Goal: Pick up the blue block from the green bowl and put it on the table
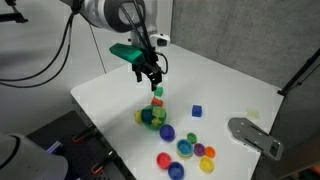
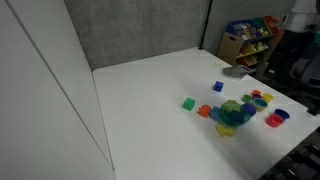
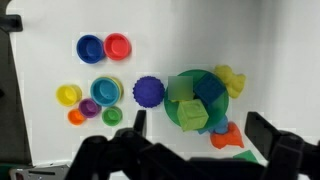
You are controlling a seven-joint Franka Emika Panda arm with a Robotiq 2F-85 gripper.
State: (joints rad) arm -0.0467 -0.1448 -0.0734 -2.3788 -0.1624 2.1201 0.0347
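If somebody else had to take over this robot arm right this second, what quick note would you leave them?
Gripper: open, holding nothing, hovering above the green bowl.
Blue block: in the bowl, not yet gripped.
Table: white, with bare space beyond the coloured cups.
Done: the arm is lined up over the bowl.
Left: lower, close on the block, lift it out and set it on the table.

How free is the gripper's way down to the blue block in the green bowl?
Probably yes. The gripper hangs open above the green bowl, with nothing between it and the blue block. The green cube lies close beside the block in the bowl and could crowd one finger.
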